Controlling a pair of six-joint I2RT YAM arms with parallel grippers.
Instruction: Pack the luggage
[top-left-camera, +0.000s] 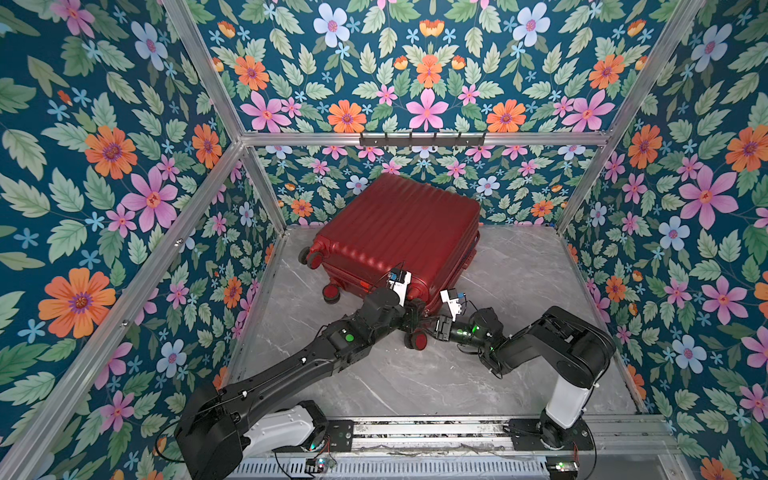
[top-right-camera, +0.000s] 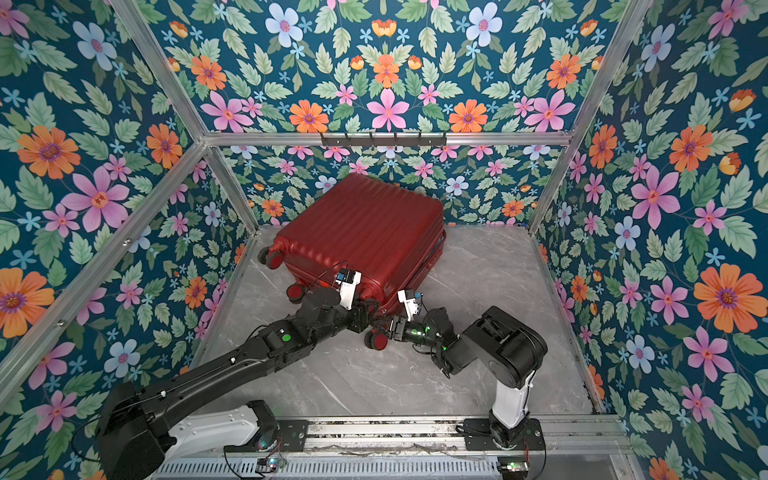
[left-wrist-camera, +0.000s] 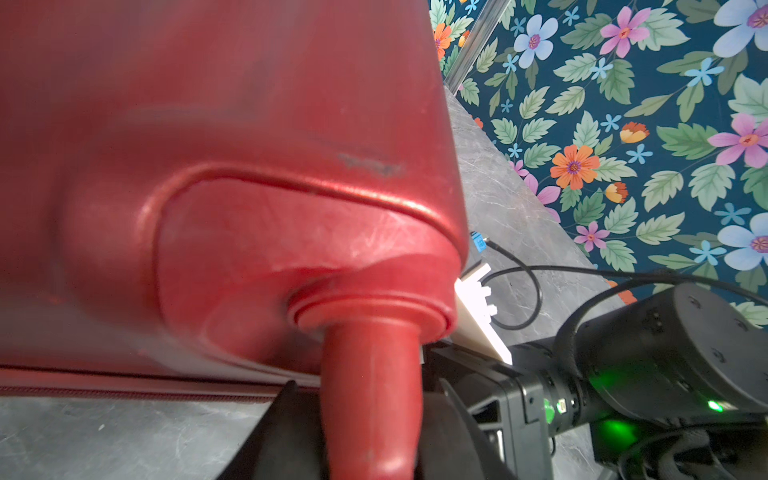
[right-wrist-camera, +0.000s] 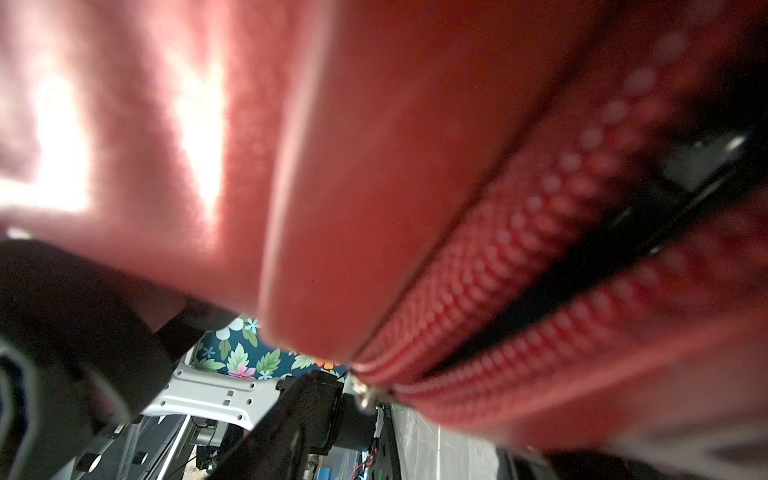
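The dark-red ribbed luggage (top-left-camera: 395, 232) (top-right-camera: 361, 228) lies flat on the grey table, shell up, in both top views. My left gripper (top-left-camera: 413, 313) (top-right-camera: 365, 316) is at its near corner. In the left wrist view my left gripper (left-wrist-camera: 370, 440) is shut on the red caster leg (left-wrist-camera: 370, 386) under the shell (left-wrist-camera: 208, 166). My right gripper (top-left-camera: 440, 328) (top-right-camera: 395, 328) sits just right of that corner. In the right wrist view my right gripper (right-wrist-camera: 407, 440) stands open below the red zipper (right-wrist-camera: 478, 257), which gapes dark. A small silver zipper pull (right-wrist-camera: 365, 395) hangs free by one finger (right-wrist-camera: 291, 415).
Floral walls and aluminium posts close in the table (top-left-camera: 519, 291) on three sides. A hook rail (top-left-camera: 422, 139) runs along the back bar. Other red caster wheels (top-left-camera: 313, 257) (top-left-camera: 332, 293) stick out on the luggage's left side, and one (top-left-camera: 417, 340) rests between the two grippers.
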